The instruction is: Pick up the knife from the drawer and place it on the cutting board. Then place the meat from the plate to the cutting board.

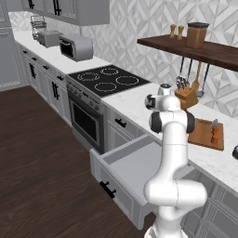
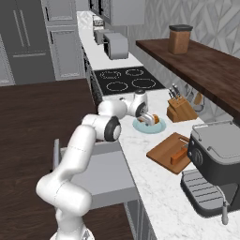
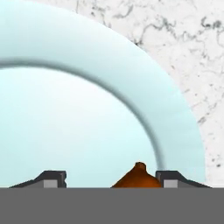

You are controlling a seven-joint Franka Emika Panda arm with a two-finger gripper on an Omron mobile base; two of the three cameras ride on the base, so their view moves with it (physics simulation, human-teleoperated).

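Note:
My gripper [image 3: 114, 178] hangs low over the pale blue-green plate [image 3: 175, 109], open, its fingertips [image 3: 54, 177] wide apart. The orange-brown meat [image 3: 138, 177] pokes up between them, nearer the right tip. From the right base view the hand [image 2: 149, 117] sits right on the meat [image 2: 153, 119] on the plate [image 2: 140, 125]. The knife [image 1: 214, 133] with its orange handle lies on the reddish-brown cutting board [image 1: 204, 135], also seen from the other side as the knife [image 2: 179, 156] on the board [image 2: 164, 152]. The grey drawer [image 1: 132, 165] stands pulled out and looks bare inside.
A wooden knife block [image 2: 180, 110] stands behind the plate under a dark shelf [image 1: 195, 49]. A black coffee machine [image 2: 213, 154] sits just right of the board. The black cooktop [image 1: 109, 79] lies to the left, with a toaster oven [image 1: 76, 46] beyond it.

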